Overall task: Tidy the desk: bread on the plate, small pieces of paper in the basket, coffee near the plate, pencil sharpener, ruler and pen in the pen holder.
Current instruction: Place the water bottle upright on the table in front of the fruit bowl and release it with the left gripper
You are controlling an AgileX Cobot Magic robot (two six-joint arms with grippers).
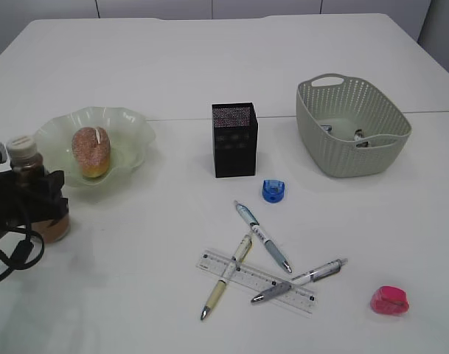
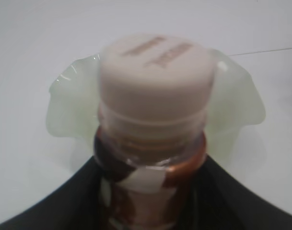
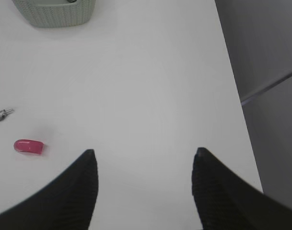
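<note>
The brown coffee bottle (image 1: 23,151) with its white cap (image 2: 157,81) stands on the table just left of the green plate (image 1: 128,122), which holds the bread (image 1: 90,151). My left gripper (image 1: 32,203) has its black fingers close on both sides of the bottle (image 2: 150,160); whether they still press on it does not show. Two pens (image 1: 263,237) lie across the clear ruler (image 1: 305,299) and a third just behind it, in front of the black pen holder (image 1: 234,139). A blue sharpener (image 1: 273,191) and a pink sharpener (image 1: 390,300) lie apart. My right gripper (image 3: 145,152) hangs open over bare table.
The grey basket (image 1: 342,158) at the back right holds small paper pieces (image 1: 360,136). In the right wrist view the pink sharpener (image 3: 29,146) and a pen tip (image 3: 2,115) lie to the left, and the table's edge (image 3: 232,96) runs close on the right.
</note>
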